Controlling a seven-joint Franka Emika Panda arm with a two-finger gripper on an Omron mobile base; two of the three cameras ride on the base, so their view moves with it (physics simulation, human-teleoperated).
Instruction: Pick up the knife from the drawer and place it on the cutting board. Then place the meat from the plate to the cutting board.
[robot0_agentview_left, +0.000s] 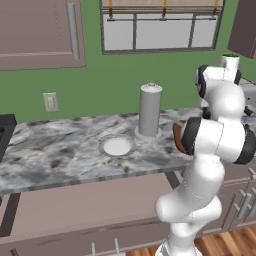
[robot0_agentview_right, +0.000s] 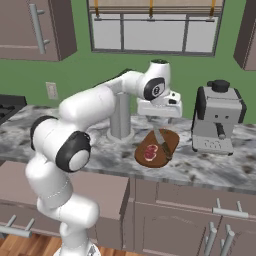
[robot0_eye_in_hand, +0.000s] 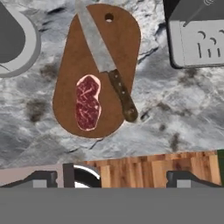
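- Open, empty gripper (robot0_eye_in_hand: 112, 178) hovers above the cutting board (robot0_eye_in_hand: 124, 43).
- Meat (robot0_eye_in_hand: 88, 102) and knife (robot0_eye_in_hand: 105, 59) lie side by side on it.
- Knife handle overhangs the board's edge.

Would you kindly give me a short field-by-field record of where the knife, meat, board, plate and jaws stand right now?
cutting board: lies on the grey marbled counter, between the canister and the coffee machine
knife: rests on the board, blade on the wood, handle end poking over the board's edge
meat: lies flat on the board, beside the knife's handle, not touching it
plate: on the counter, nothing on it
gripper: above the board, jaws wide open, holding nothing
task state: knife and meat both on the board
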